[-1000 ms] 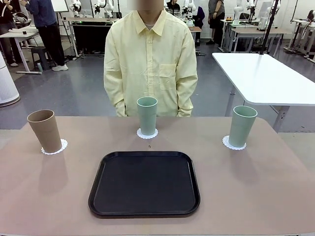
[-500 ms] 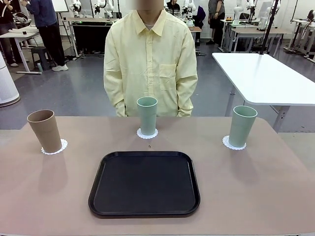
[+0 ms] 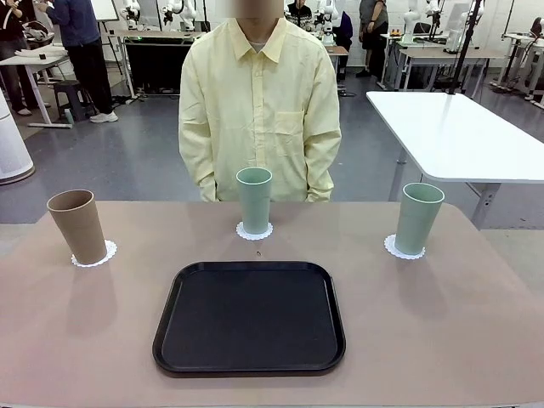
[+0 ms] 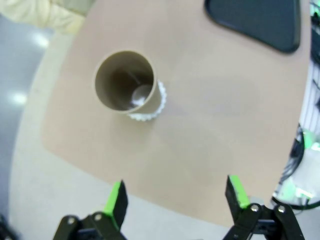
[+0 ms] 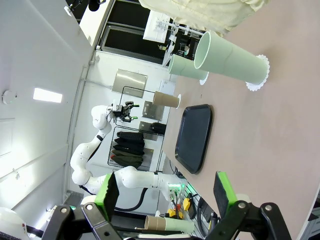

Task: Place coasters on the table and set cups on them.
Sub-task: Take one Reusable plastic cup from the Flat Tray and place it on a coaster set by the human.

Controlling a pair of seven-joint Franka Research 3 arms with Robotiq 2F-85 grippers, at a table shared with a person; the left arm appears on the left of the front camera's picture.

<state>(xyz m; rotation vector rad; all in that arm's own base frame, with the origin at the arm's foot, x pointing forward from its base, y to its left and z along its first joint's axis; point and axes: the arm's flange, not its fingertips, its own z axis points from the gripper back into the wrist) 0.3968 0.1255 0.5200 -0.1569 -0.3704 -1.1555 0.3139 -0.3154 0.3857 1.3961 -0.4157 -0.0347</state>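
Three cups stand upright on the beige table (image 3: 425, 323), each on a white lacy coaster. At the left is the tan cup (image 3: 76, 225) on its coaster (image 3: 95, 254). A mint cup (image 3: 254, 199) sits at the far middle on a coaster (image 3: 254, 231), and another mint cup (image 3: 417, 218) at the right on a coaster (image 3: 402, 248). My left gripper (image 4: 176, 197) hangs open above the table's edge, looking down into the tan cup (image 4: 125, 82). My right gripper (image 5: 165, 192) is open and empty, off to the side of the right mint cup (image 5: 230, 62).
An empty black tray (image 3: 249, 316) lies at the near middle of the table. A person in a pale yellow shirt (image 3: 259, 102) stands at the far edge behind the middle cup. A white table (image 3: 459, 127) stands farther back on the right.
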